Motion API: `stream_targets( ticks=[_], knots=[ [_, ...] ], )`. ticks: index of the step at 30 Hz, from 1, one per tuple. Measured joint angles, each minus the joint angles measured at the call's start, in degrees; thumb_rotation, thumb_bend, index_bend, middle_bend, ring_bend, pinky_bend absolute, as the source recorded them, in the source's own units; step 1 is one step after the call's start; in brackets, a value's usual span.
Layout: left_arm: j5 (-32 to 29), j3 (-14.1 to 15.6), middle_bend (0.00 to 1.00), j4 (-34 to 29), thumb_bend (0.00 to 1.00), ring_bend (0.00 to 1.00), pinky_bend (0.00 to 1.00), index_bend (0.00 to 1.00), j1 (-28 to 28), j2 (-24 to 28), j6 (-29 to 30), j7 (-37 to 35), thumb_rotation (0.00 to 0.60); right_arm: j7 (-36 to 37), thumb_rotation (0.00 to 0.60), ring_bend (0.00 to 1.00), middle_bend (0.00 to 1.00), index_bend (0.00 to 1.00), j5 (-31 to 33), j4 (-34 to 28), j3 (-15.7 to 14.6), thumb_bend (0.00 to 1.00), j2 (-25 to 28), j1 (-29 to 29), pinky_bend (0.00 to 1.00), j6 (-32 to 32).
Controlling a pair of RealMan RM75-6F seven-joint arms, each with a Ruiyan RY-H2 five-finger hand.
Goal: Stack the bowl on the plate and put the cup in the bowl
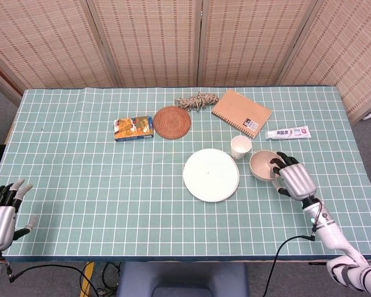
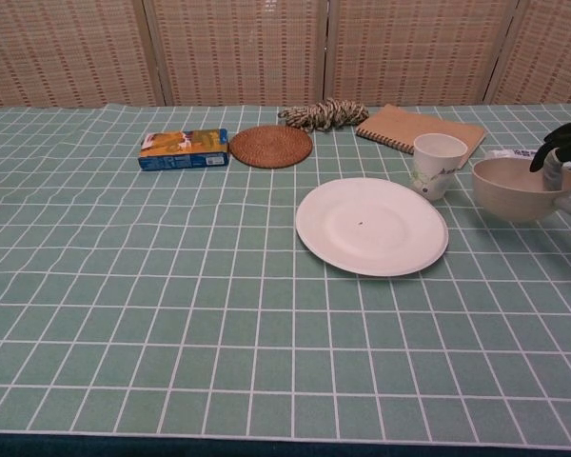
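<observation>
Fingers of the right hand (image 1: 292, 179) are hooking over the rim of the round beige bowl (image 1: 263, 164), gripping it slightly raised off the table. Target round white plate (image 1: 211, 175) is lying at 9 o'clock from it; white paper cup (image 1: 240, 147) is standing between, at 11 o'clock. Left hand (image 1: 1, 213) is resting open, far away.

Worktop (image 1: 80, 185): I see matt green checked cloth. Plate (image 1: 211, 175): smooth white, faint sheen. Bowl (image 1: 263, 164): matt beige. Cup (image 1: 240, 147): printed paper. Coaster (image 1: 172, 122): rough woven rattan. Notebook (image 1: 241, 112): matt brown card cover. Right hand (image 1: 294, 180): silvery shell, black fingers (image 1: 278, 158).
</observation>
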Motion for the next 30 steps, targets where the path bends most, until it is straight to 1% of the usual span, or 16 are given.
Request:
stream_targets(
  ticks=[5, 8, 11, 14, 19, 24, 30],
  knots=[
    [0.2, 0.0, 0.1, -0.1, 0.29, 0.1, 0.09, 0.16, -0.1, -0.1, 0.0, 0.0, 0.6, -2.1, 0.6, 0.13, 0.31, 0.62, -1.9, -4.7, 0.0, 0.44, 2.8, -0.5, 0.24, 3.4],
    [0.3, -0.1, 0.1, -0.2, 0.29, 0.1, 0.09, 0.16, -0.1, -0.1, 0.2, -0.1, 0.6, -2.8, 0.6, 0.13, 0.31, 0.62, -3.0, -7.9, 0.1, 0.44, 4.3, -0.3, 0.24, 4.4],
    [0.5, 0.0, 0.1, -0.3, 0.29, 0.1, 0.09, 0.16, 0.0, 0.0, 0.4, -0.1, 0.6, -4.0, 0.6, 0.13, 0.31, 0.62, -4.3, -11.2, 0.4, 0.44, 5.5, 0.7, 0.24, 4.5],
    [0.6, 0.0, 0.1, -0.3, 0.29, 0.1, 0.09, 0.16, 0.1, 0.1, 0.7, -0.3, 0.6, -5.3, 0.6, 0.13, 0.31, 0.62, -5.1, -12.5, 0.8, 0.44, 5.6, 2.7, 0.24, 3.3],
    [0.6, 0.1, 0.1, -0.3, 0.29, 0.1, 0.09, 0.16, 0.5, 0.2, 1.2, -0.5, 0.6, -6.1, 0.6, 0.13, 0.31, 0.62, -5.4, -11.7, 1.6, 0.44, 3.4, 6.4, 0.24, -0.9],
    [0.4, 0.2, 0.1, -0.2, 0.29, 0.1, 0.09, 0.16, 1.0, 0.4, 1.6, -0.7, 0.6, -5.8, 0.6, 0.13, 0.3, 0.62, -5.6, -7.9, 2.0, 0.44, -1.0, 9.9, 0.24, -4.1],
    [0.1, 0.3, 0.1, 0.1, 0.29, 0.1, 0.09, 0.16, 1.3, 0.4, 1.6, -1.0, 0.6, -4.5, 0.6, 0.13, 0.28, 0.62, -6.1, -2.6, 1.7, 0.44, -5.6, 12.4, 0.24, -6.3]
  ],
)
